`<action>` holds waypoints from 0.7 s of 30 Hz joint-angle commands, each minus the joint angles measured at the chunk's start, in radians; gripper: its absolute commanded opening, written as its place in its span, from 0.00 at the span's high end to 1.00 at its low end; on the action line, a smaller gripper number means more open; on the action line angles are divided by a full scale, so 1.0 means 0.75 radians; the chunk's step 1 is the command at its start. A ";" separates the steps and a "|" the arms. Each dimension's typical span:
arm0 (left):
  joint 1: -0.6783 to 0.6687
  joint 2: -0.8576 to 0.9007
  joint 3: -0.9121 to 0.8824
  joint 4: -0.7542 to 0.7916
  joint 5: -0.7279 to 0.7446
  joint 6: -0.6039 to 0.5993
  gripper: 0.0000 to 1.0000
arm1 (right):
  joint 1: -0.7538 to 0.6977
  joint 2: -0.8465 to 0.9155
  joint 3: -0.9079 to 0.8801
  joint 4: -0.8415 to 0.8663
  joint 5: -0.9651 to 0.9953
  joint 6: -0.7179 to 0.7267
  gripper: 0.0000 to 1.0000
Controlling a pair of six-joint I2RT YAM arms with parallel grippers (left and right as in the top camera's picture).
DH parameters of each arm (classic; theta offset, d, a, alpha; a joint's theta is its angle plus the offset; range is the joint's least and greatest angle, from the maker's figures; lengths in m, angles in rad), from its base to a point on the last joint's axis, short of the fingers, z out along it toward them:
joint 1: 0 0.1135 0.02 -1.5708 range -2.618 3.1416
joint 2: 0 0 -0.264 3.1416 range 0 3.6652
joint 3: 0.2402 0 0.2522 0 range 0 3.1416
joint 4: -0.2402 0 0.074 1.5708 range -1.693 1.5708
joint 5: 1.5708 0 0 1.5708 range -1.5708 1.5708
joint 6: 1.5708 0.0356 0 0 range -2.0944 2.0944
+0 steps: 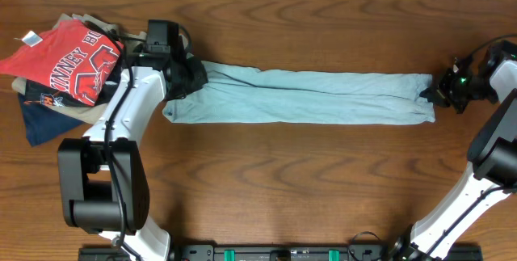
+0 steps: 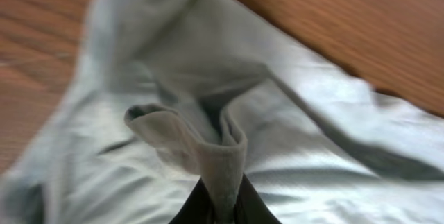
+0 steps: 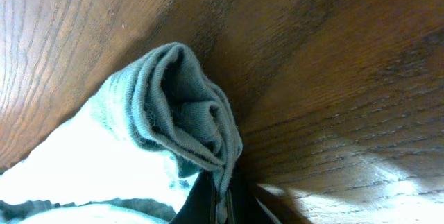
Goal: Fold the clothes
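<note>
Stretching step, I reckon: pale blue-grey soft T-shirt (image 1: 307, 95) lies in a long band beside the red lettered shirt (image 1: 77, 59), left gripper (image 1: 192, 79) and right gripper (image 1: 430, 94) each pinching an end, so next probably means folding end-to-end.

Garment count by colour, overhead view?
pale blue T-shirt: 1
red shirt: 1
navy garment: 1
khaki garment: 1
black garment: 1
Total: at least 5
</note>
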 commanded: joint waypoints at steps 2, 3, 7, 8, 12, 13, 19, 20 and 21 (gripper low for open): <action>0.006 -0.009 -0.041 -0.026 -0.204 0.031 0.76 | -0.006 0.020 -0.012 -0.008 0.066 -0.036 0.99; 0.006 -0.008 -0.053 -0.025 -0.230 0.031 0.69 | -0.009 0.020 -0.012 -0.008 0.070 -0.036 0.99; 0.007 -0.008 -0.101 0.012 -0.367 0.031 0.59 | -0.030 0.020 -0.012 -0.008 0.074 -0.046 0.99; 0.009 -0.006 -0.105 0.022 -0.379 0.031 0.54 | -0.038 0.020 -0.012 -0.009 0.074 -0.046 0.99; 0.025 0.001 -0.105 0.051 -0.379 0.030 0.46 | -0.071 0.020 -0.012 -0.021 0.073 -0.062 0.99; 0.027 0.002 -0.105 0.055 -0.379 0.030 0.46 | -0.078 0.020 -0.012 -0.025 0.073 -0.066 0.99; 0.028 0.002 -0.104 0.115 -0.359 0.031 0.46 | -0.118 0.020 -0.012 -0.058 0.073 -0.119 0.99; 0.028 0.002 -0.102 0.132 -0.359 0.031 0.46 | -0.120 0.020 -0.012 -0.063 0.074 -0.133 0.99; 0.028 0.001 -0.095 0.145 -0.346 0.031 0.46 | -0.124 0.020 -0.012 -0.067 0.074 -0.141 0.99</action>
